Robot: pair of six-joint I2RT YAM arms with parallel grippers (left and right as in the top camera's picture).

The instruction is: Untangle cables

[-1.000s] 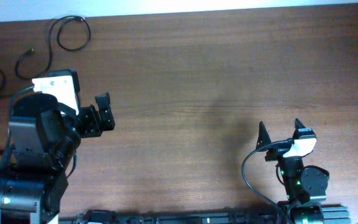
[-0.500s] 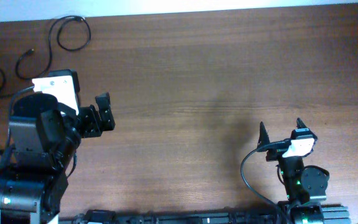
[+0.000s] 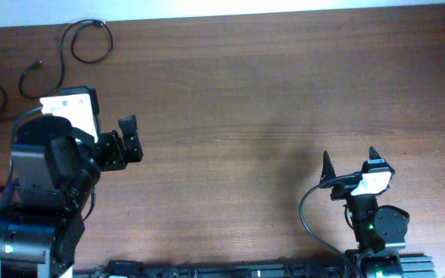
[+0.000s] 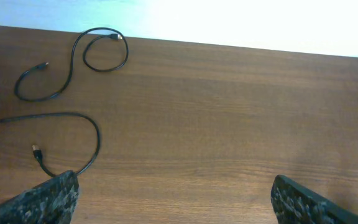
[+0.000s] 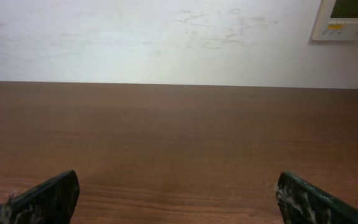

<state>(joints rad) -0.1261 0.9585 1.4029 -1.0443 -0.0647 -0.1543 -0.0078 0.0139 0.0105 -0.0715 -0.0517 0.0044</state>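
Observation:
Thin black cables lie separated at the table's far left. One cable (image 3: 111, 42) forms a loop with a tail toward the left; in the left wrist view this loop (image 4: 127, 56) has a small plug at its top. A second cable (image 3: 4, 99) curves at the left edge; in the left wrist view it (image 4: 73, 114) runs in from the left, bends down and passes under my left finger, near a plug end (image 4: 35, 149). My left gripper (image 3: 132, 137) (image 4: 179, 205) is open and empty, right of the cables. My right gripper (image 3: 350, 164) (image 5: 179, 199) is open and empty at the front right.
The brown wooden table (image 3: 246, 93) ends at a white wall along its far edge. A wall-mounted control panel (image 5: 347, 18) shows at the top right of the right wrist view. The thick black wire on the right arm (image 3: 307, 212) loops beside its base.
My right gripper has stayed in place. The left arm and the cables have not moved.

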